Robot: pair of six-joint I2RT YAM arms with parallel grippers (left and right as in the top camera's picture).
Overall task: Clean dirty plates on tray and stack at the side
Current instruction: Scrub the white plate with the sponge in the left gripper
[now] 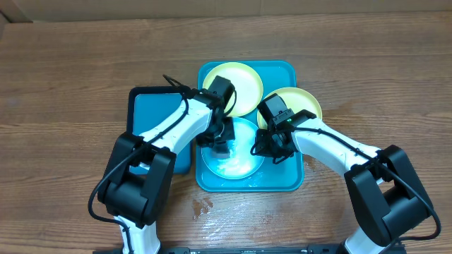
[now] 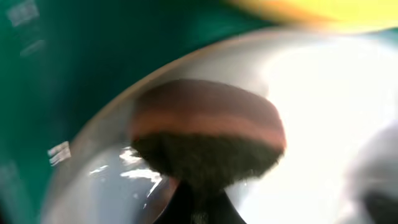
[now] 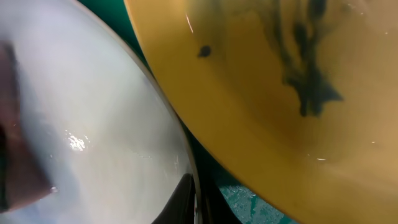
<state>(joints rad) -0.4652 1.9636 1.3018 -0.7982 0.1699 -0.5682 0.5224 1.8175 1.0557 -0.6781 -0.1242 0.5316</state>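
Wooden table bears teal tray. On it, blue plate pale and glossy, yellow plate dark-smeared. Noted: left gripper clasps sponge; right gripper state indeterminate.

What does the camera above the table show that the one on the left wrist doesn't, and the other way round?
Only overhead: the left arm, the right arm, the wooden table, a smaller blue tray, and most of the rear yellow plate and right yellow plate.
Only the left wrist: the sponge's two layers, brown above, dark and scrubby below, on the light blue plate; from above the left gripper partly hides the sponge.
Both: the light blue plate, the teal tray, and a sliver of one yellow plate.
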